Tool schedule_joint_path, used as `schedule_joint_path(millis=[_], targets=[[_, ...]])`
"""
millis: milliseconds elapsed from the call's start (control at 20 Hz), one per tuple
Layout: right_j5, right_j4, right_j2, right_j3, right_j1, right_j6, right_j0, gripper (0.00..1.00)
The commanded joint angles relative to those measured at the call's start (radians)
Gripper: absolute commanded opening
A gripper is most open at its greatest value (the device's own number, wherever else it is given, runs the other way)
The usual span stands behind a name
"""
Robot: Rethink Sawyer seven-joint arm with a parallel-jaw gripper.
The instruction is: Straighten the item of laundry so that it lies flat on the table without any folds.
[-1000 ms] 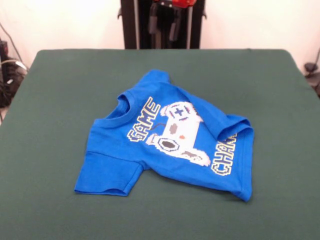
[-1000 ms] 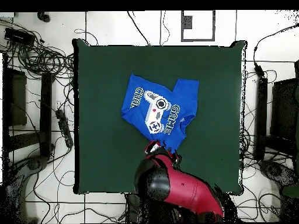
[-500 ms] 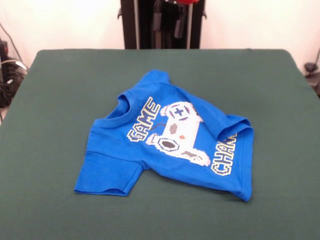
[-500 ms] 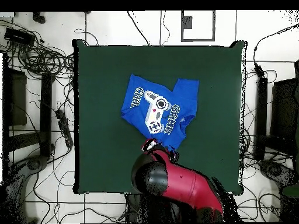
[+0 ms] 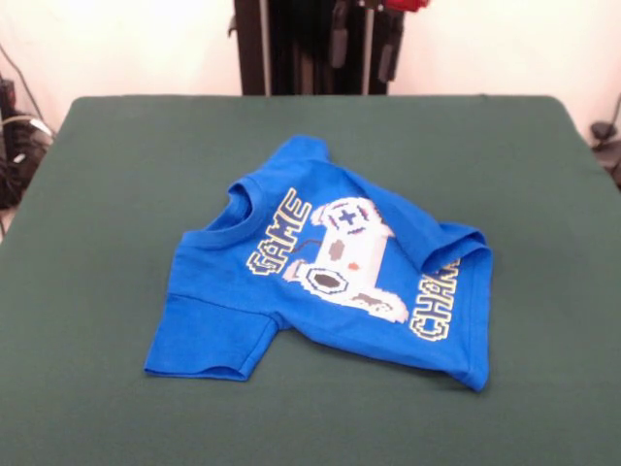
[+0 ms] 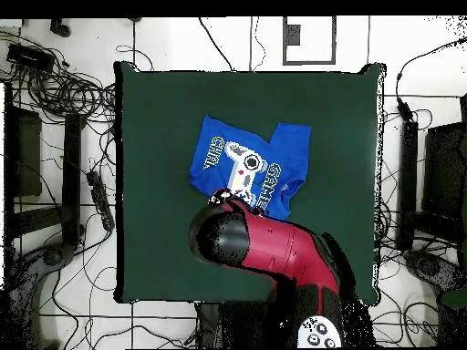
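The item of laundry point(image 5: 330, 267) is a bright blue T-shirt with a game controller print, lying near the middle of the green table point(image 5: 116, 175). A raised fold runs across its right side and hides part of the lettering, and the cloth bunches there. One sleeve lies flat at the front left. My gripper point(image 5: 364, 58) hangs high above the shirt's edge nearest me, open with nothing in it. In the overhead view the red arm point(image 6: 264, 246) covers the shirt's point(image 6: 251, 164) nearest edge and hides the gripper.
Green cloth point(image 6: 155, 137) surrounds the shirt on all sides. Cables and stands point(image 6: 55, 100) lie on the floor around the table. The black pedestal point(image 5: 291, 49) rises behind the far edge.
In the overhead view the arm has swung left and forward, now overlapping the shirt's near edge. In the front view the gripper has shifted right along the top. The shirt has not moved.
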Motion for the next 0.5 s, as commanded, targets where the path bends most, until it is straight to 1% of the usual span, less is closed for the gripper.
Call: schedule_joint_path(millis=[50,500], targets=[[0.055,0.063,0.104,-0.111,0.140,0.165,0.035,1.00],[0.052,0.082,0.094,-0.174,0.197,0.175,0.066,1.00]])
